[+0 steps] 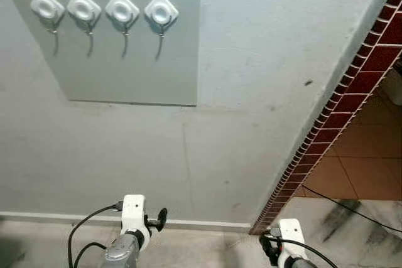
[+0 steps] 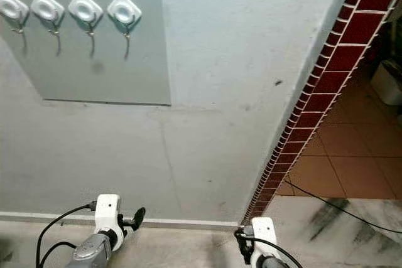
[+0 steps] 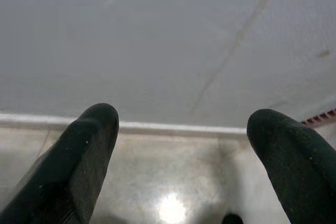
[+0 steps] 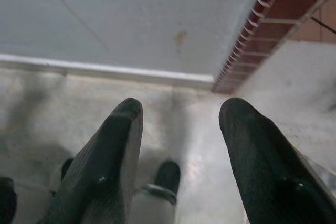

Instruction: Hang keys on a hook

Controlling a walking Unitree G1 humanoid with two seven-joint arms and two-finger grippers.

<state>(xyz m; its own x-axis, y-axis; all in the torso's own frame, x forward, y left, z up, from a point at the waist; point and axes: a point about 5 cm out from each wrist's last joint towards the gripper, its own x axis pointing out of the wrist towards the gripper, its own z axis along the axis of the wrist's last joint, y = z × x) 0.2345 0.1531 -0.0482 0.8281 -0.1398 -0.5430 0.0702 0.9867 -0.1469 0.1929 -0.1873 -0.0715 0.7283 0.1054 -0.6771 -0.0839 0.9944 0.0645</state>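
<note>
Four white diamond-shaped hooks [image 1: 48,5] [image 1: 83,7] [image 1: 122,8] [image 1: 161,10] sit in a row on a grey panel [image 1: 125,67] high on the wall, each with a bare metal hook below it. Both arms hang low near the floor, the left wrist [image 1: 133,214] beneath the panel and the right wrist [image 1: 290,233] by the wall corner. My left gripper [image 3: 181,124] is open, its fingers [image 3: 89,150] wide apart with nothing between them, pointing at the wall base. My right gripper [image 4: 181,111] is open too, above a dark blurred shape [image 4: 168,174] on the floor.
A strip of dark red tiles [image 1: 333,111] edges the wall corner at the right. Beyond it lies terracotta tiled floor [image 1: 358,174] with a black cable [image 1: 352,208] across it and a white object [image 2: 386,83]. A white skirting [image 1: 56,216] runs along the wall base.
</note>
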